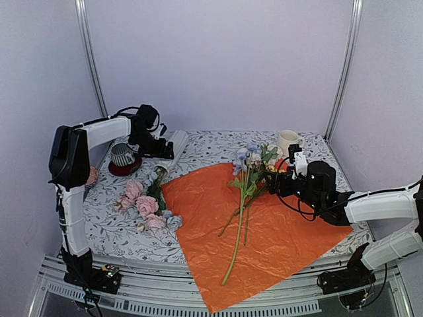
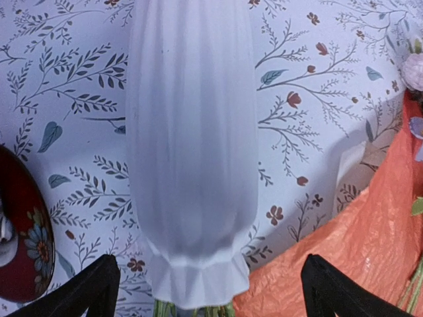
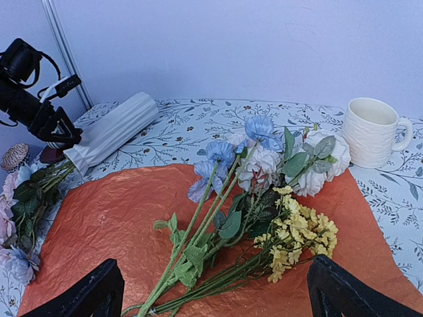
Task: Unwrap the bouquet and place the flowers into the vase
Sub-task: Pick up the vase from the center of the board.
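Lying on its side on the leaf-printed table (image 1: 218,142), the tall white ribbed ceramic vase (image 2: 192,152) sits between the spread, ungripping fingers of the left tool (image 2: 208,277). Pink blooms (image 1: 142,201) lie nearby, their stems at its mouth. The crinkly orange paper (image 1: 277,231) is spread flat, so unwrapping looks done. Blue, white and yellow flowers (image 3: 258,172) rest on it before the open, empty right tool (image 3: 211,290). Filling the vase appears largely still to do.
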Motion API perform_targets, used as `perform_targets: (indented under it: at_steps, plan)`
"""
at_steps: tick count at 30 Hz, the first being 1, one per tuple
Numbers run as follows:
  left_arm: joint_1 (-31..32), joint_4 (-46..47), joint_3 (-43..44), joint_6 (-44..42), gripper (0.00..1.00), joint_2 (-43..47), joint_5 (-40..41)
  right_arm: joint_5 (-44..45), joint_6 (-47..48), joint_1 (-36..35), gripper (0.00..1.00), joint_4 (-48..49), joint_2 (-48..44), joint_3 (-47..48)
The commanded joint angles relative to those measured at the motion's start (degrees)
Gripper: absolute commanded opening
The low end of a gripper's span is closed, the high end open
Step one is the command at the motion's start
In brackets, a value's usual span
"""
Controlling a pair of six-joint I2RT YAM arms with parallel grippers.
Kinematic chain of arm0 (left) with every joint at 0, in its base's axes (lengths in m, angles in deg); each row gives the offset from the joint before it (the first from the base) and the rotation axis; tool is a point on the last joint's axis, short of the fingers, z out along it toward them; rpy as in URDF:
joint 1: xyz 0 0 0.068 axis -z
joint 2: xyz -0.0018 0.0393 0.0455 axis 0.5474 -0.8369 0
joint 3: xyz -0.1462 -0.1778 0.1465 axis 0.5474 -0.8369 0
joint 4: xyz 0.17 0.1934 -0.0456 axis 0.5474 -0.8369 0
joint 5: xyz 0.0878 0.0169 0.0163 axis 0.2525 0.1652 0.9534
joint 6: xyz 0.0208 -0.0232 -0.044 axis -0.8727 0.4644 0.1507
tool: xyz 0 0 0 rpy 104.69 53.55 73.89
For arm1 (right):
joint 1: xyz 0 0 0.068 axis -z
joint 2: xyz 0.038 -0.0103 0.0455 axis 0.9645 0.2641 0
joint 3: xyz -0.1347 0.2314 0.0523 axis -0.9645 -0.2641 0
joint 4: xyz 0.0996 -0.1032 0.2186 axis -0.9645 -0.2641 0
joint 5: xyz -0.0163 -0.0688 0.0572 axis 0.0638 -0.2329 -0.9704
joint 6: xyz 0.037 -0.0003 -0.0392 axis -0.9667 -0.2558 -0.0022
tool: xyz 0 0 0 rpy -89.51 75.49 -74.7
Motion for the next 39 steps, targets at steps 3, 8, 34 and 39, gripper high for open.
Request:
perform_targets:
  at_steps: [3,8,34,39]
  plan:
    - [-0.6,-10.0,11.9,-2.5,0.98,-9.6,1.5,-0.2,0.5,0.2,0.99,0.6,-0.4,0.2]
    - [-0.7,-12.8,16.1,-3.1,0.98,-13.2,2.0,-0.2,0.6,0.2,0.99,0.7,-0.3,0.3]
    - [0.0,-11.4,4.1,-2.7,0.63,0.4,-0.4,-5.5,12.1,-7.9,0.99,4.1,0.4,2.1]
    - [1.3,-12.3,-0.8,-2.5,0.62,10.1,-1.2,-1.8,21.1,-14.3,0.99,4.6,2.4,6.8]
